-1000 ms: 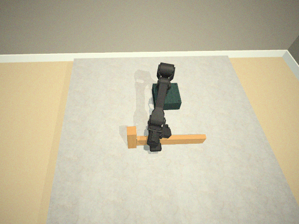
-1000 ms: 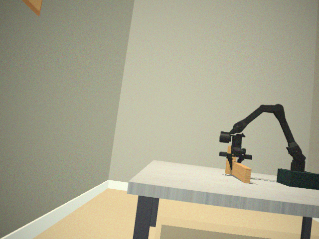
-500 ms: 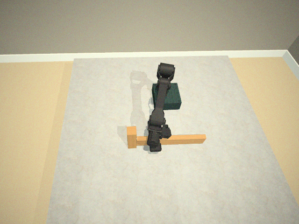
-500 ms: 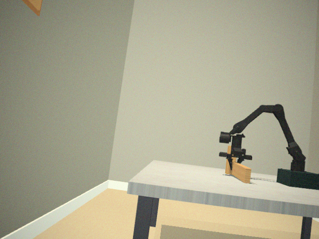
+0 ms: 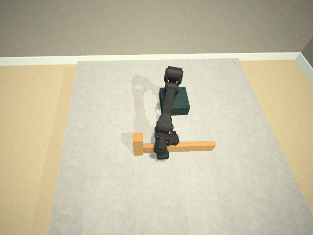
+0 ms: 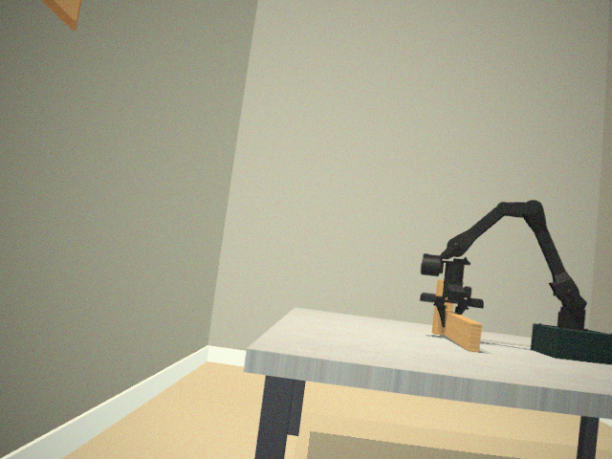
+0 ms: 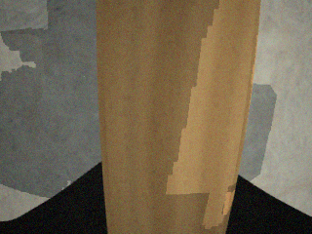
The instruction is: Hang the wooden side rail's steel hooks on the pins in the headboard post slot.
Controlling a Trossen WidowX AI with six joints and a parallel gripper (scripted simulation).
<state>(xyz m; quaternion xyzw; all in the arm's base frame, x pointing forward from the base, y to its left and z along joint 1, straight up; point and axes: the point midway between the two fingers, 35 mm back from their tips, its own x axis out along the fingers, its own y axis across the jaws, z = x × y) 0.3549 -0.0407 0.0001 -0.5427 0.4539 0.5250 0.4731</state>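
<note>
The wooden side rail point(image 5: 193, 146) point(image 6: 463, 332) point(image 7: 146, 97) runs sideways along the table, with its left end against or very near the right face of the upright headboard post point(image 5: 137, 148) point(image 6: 436, 323). The rail's far right end appears to rest on the table. My gripper point(image 5: 161, 149) point(image 6: 450, 318) point(image 7: 159, 161) points down and is shut on the rail, nearer the post than the far end, with one black finger on each side. The steel hooks, the slot and its pins are hidden, so I cannot tell whether the hooks sit on the pins. The post stands upright.
The dark green arm base point(image 5: 180, 101) point(image 6: 568, 343) stands on the grey table point(image 5: 164, 197) point(image 6: 345, 328), behind the rail in the top view. The arm arches from it over the table to the rail. An orange-brown object point(image 6: 66, 10) shows high at the upper left of the exterior view.
</note>
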